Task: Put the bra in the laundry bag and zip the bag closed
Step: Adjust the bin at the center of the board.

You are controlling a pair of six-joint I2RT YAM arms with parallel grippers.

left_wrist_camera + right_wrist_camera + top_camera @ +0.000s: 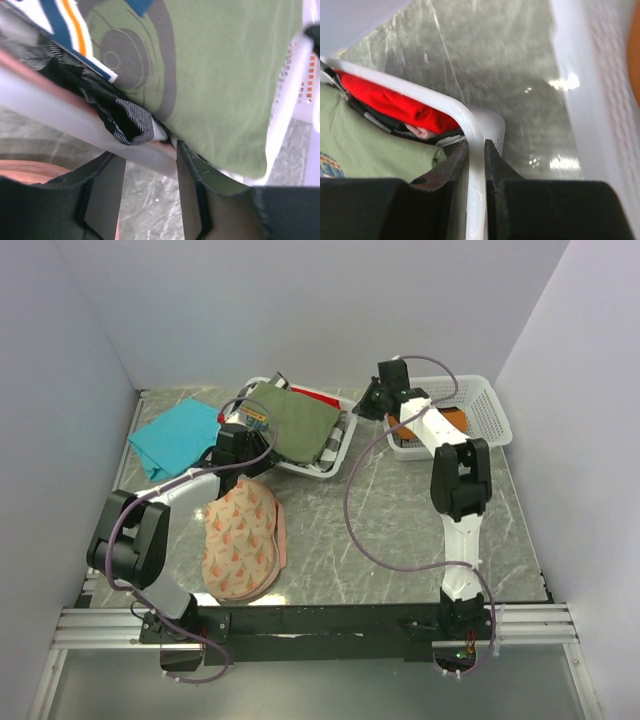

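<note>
The right end effector [476, 142] pinches the clothes basket [318, 472] rim; the left end effector [150, 152] gapes beside the laundry bag [240, 540]. With the bra [455, 418] unpicked, the next move probably calls for release, then reach.

Robot lab test booth
Plain walls [300, 310] box in a marbled table [390, 505]; left arm [140, 540] and right arm [460, 480] bolt to an aluminium rail [100, 625].

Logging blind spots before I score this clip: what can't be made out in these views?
- bra: top view, mostly under the right arm; right wrist view, only an orange blur at the edge.
- laundry bag zipper: too small in top view; only a pink sliver in left wrist view.
- left gripper: fingers hidden in top view by its own wrist.
</note>
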